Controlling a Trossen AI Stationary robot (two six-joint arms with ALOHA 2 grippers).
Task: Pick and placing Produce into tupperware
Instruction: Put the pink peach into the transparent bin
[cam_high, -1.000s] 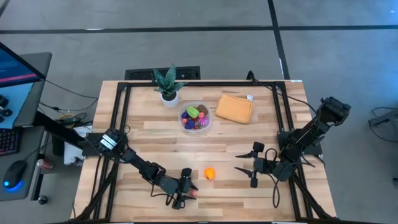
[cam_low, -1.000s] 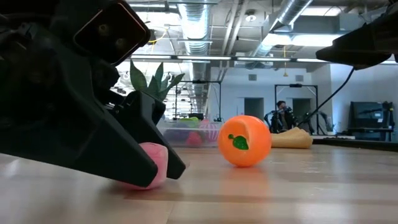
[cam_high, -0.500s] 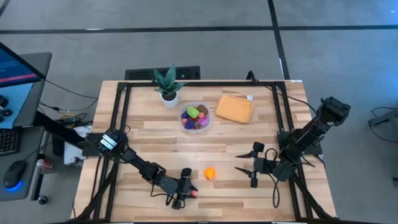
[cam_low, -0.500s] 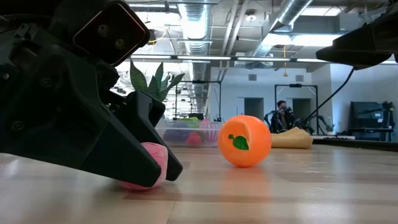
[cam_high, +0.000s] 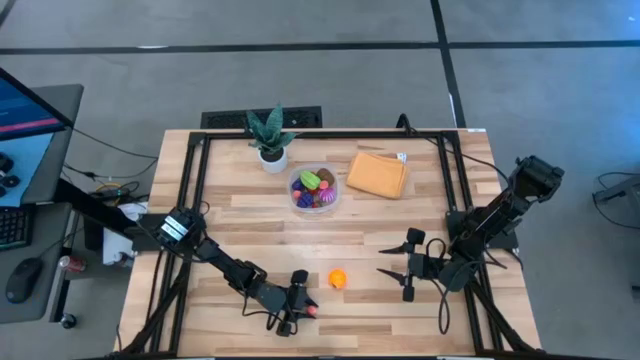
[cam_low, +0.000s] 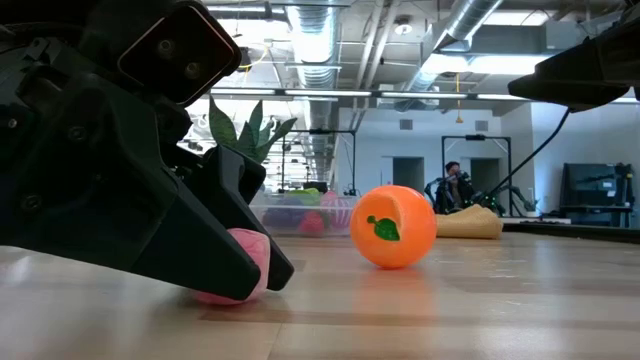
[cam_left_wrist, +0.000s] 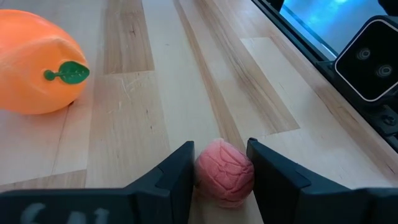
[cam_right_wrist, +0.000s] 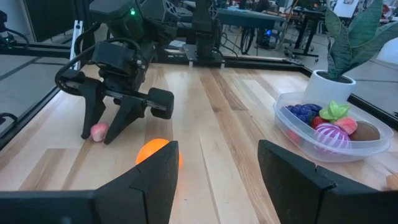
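Most produce is already sitting in the tupperware (cam_high: 315, 189) at the far middle of the tabletop (cam_high: 400, 225), beside the potted plant (cam_high: 270, 135). Two pieces are lying outside it: an orange fruit (cam_high: 337, 278) and a small pink piece (cam_left_wrist: 225, 172) near the front edge. The left hand (cam_left_wrist: 221, 168) is reaching down with fingers either side of the pink piece, touching or nearly so, the piece resting on the wood. The right hand (cam_high: 400, 265) is waiting nearby, fingers spread apart, holding nothing.
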